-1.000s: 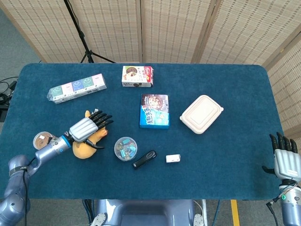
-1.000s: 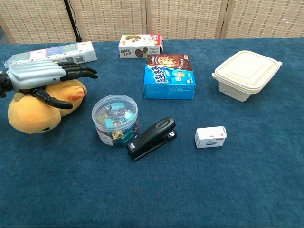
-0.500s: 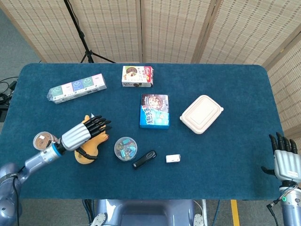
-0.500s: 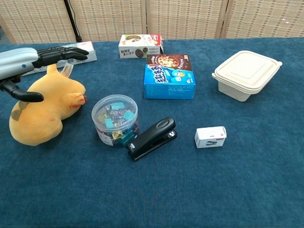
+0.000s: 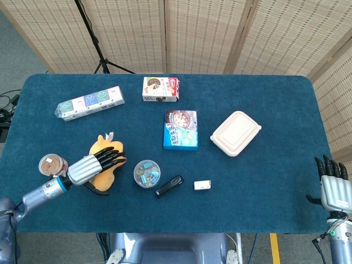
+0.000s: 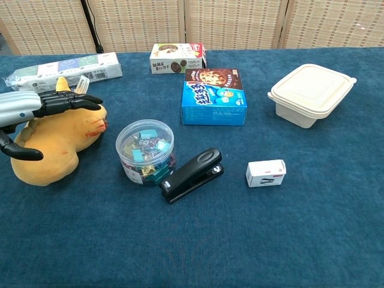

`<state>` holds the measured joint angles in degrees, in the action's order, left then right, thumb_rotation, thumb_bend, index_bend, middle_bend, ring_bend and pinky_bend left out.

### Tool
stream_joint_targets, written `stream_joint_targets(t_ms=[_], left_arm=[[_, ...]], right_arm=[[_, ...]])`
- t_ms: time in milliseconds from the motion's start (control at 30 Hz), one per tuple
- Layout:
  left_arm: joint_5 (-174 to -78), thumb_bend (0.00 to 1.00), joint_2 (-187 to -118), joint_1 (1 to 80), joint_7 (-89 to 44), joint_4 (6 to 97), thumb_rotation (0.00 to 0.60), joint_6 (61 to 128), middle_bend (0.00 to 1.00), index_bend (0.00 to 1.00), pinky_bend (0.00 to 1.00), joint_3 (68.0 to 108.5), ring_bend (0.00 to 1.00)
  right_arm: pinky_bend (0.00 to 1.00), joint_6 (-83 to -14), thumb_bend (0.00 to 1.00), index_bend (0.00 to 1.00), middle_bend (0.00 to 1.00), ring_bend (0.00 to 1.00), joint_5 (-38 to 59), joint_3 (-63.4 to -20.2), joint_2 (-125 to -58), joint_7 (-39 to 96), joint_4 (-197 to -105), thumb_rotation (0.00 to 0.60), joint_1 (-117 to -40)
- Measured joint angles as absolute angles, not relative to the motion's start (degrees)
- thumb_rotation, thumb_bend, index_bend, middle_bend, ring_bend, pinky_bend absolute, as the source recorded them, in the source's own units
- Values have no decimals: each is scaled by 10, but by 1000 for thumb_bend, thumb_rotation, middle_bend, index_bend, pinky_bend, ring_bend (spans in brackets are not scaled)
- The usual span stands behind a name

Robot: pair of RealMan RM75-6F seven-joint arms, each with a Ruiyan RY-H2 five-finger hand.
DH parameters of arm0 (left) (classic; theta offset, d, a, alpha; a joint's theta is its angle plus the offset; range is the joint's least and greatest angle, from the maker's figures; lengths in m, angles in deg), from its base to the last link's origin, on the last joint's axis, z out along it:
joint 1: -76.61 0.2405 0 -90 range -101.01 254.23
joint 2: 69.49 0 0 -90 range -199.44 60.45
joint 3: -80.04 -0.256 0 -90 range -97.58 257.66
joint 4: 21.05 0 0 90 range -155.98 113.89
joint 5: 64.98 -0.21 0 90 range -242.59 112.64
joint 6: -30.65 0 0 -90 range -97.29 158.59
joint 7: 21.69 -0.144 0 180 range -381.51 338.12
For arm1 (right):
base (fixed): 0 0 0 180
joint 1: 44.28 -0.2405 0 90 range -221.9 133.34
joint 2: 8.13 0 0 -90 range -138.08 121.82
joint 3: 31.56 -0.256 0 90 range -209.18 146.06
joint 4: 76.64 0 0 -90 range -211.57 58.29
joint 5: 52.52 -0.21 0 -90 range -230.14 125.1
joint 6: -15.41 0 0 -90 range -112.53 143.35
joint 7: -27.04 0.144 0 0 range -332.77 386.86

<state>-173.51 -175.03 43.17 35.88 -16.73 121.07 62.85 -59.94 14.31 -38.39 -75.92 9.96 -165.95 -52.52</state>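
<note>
While the left hand (image 6: 33, 114) lies over the yellow plush duck toy (image 6: 57, 144), its fingers (image 5: 107, 158) stretch flat across the toy's top and the thumb hooks down at the near side; the fingers look extended, not clamped, so I read it as resting on the toy with no real hold. The toy sits directly under and slightly ahead of that hand, long axis running roughly across the fingers, head end pointing toward the clear round tub of coloured binder clips (image 6: 146, 150).

Taking the tub as landmark:
- black stapler (image 6: 192, 174) touching or just beside it, near-right
- small white box (image 6: 266, 173) further right, apart
- toy just to its left, narrow gap
- small brown-topped round can (image 5: 49, 164) left of the toy, by the forearm
- blue cookie box (image 6: 214, 96) behind-right
- beige lidded food container (image 6: 312, 93) far right
- long multi-colour wrapped pack (image 6: 66, 69) behind-left
- white-and-red snack box (image 6: 177, 58) straight behind

The left hand is by far the nearer. The right hand (image 5: 333, 184) hangs off the table's right edge, fingers straight, empty. There is open cloth on the near side of the toy; the tub limits rightward room.
</note>
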Motion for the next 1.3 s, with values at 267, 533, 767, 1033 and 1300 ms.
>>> stream_joint_targets(t_ms=[267,533,767,1033,1300], left_arm=[[-1736,0,-1767,410,337,-172,42,1127,0,0,0,621,0],[-1710,0,-1777,384,325,-177,48,1057,0,0,0,642,0],[-1691,0,-1783,365,311,-179,55,1007,0,0,0,657,0],[-1683,0,-1775,372,324,-172,55,1059,0,0,0,664,0],[-1685,0,-1759,400,359,-165,54,1178,0,0,0,662,0]], right_arm=[[0,-591,0,33,0,0,145,-383,-754,117,-1666,600,-526],[0,-583,0,33,0,0,136,-386,-754,122,-1661,600,-528],[0,-580,0,33,0,0,131,-386,-753,126,-1657,600,-528],[0,-583,0,33,0,0,136,-385,-750,132,-1661,600,-526],[0,-586,0,33,0,0,145,-382,-746,137,-1669,600,-524]])
